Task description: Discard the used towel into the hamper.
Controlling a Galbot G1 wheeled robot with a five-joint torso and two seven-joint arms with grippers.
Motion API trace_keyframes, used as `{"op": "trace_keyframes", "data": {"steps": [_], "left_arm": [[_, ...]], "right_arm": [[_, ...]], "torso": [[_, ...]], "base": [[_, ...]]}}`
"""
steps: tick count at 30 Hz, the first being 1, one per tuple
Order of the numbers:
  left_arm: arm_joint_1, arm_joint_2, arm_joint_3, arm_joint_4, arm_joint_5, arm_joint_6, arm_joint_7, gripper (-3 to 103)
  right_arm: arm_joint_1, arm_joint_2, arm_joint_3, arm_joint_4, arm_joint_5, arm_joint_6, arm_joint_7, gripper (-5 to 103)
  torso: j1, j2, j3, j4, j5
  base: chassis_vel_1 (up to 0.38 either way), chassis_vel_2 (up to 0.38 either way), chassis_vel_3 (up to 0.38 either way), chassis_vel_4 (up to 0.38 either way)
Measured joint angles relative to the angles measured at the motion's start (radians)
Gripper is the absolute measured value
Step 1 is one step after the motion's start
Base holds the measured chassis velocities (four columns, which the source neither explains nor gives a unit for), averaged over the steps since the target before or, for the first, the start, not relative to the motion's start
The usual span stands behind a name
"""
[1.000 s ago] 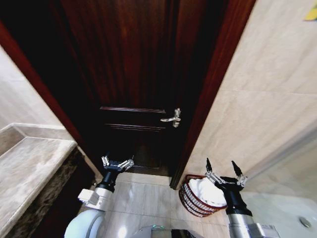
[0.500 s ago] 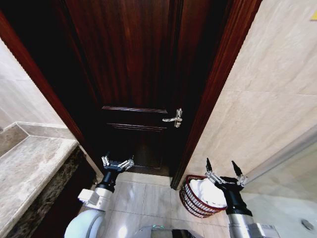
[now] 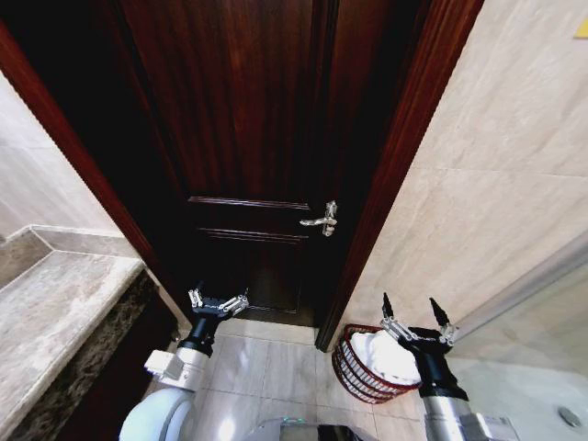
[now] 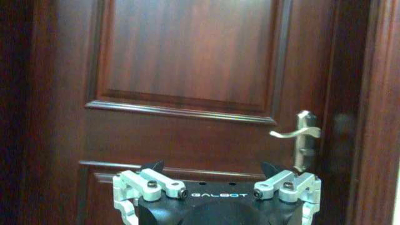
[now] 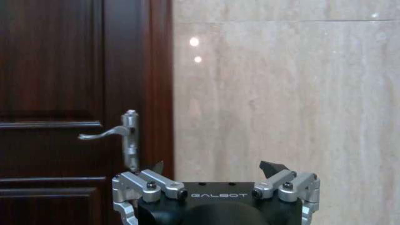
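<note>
- Both grippers empty, fingers spread: left gripper (image 3: 219, 302) lower centre-left, right gripper (image 3: 419, 325) lower right.
- Towel (image 3: 384, 356) lies in hamper (image 3: 347, 369), lower right, on the floor by the door frame.
- Judgement: discard looks finished; next move needs only arms kept clear of the hamper.

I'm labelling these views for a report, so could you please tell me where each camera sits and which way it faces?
Head: high on the robot, looking forward and down at the door, hamper and towel; left gripper and right gripper show, both open.
Left wrist: behind the left gripper, facing the door.
Right wrist: behind the right gripper, facing the door edge and tiled wall.
All three share the handle.
</note>
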Motion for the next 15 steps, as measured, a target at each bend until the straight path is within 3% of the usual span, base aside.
{"op": "trace_keyframes", "data": {"steps": [10, 15], "left_arm": [[0.0, 0.0, 0.0, 0.0, 0.0, 0.0, 0.0, 100], [0.0, 0.0, 0.0, 0.0, 0.0, 0.0, 0.001, 100]], "right_arm": [[0.0, 0.0, 0.0, 0.0, 0.0, 0.0, 0.0, 100], [0.0, 0.0, 0.001, 0.0, 0.0, 0.0, 0.0, 100]], "torso": [[0.0, 0.0, 0.0, 0.0001, 0.0002], [0.0, 0.0, 0.0, -0.0002, 0.0003]], "base": [[-0.208, -0.193, 0.194, 0.194], [-0.04, -0.086, 0.071, 0.053]]}}
